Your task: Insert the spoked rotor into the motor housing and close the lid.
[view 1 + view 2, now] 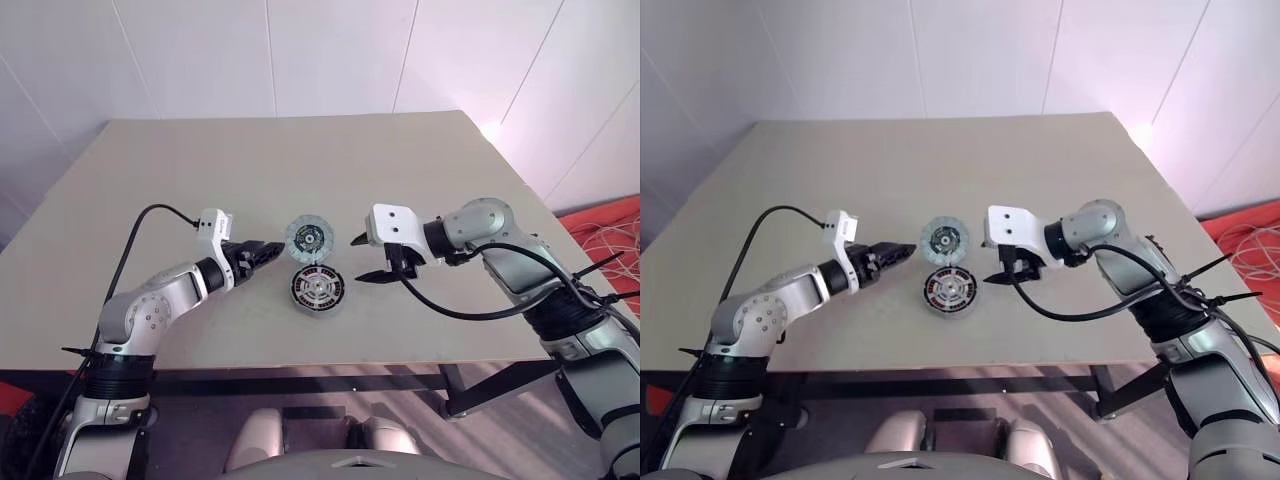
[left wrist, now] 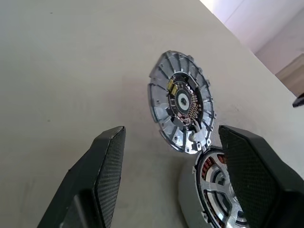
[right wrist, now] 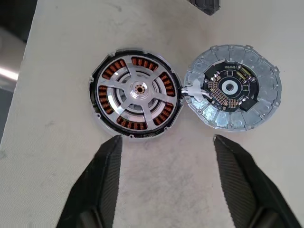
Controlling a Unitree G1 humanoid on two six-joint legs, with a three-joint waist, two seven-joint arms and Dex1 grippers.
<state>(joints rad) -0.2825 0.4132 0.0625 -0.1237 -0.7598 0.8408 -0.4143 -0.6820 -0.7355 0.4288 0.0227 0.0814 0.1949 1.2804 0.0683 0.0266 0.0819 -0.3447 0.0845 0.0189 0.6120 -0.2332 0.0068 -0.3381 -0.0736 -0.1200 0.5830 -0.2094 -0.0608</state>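
Two discs: motor housing (image 3: 137, 100) and lid (image 3: 232, 87) lie flat on the tabletop (image 1: 300, 170), centre of the head view, rims touching.
Housing place: lower centre, nearer the tabletop's front edge; open face up.
Spoked rotor (image 3: 137, 90): seated inside the housing, silvery spokes over the copper windings, hub up.
Lid place: just above the housing in the head view; inner face up, dark circuit centre showing, ribbed grey ring around it.
Long axis: none, all parts are round; the pair lines up front to back.
Link: short pale wires bridge lid and housing where they meet.
Left gripper (image 1: 270, 249): left of the lid, pointing at it, fingers (image 2: 107, 161) spread, holding nothing.
Right gripper (image 1: 366, 257): right of the discs, above the tabletop, fingers (image 3: 107, 166) parted wide, empty.
Obstacles: black cables hang from both arms, clear of the discs.
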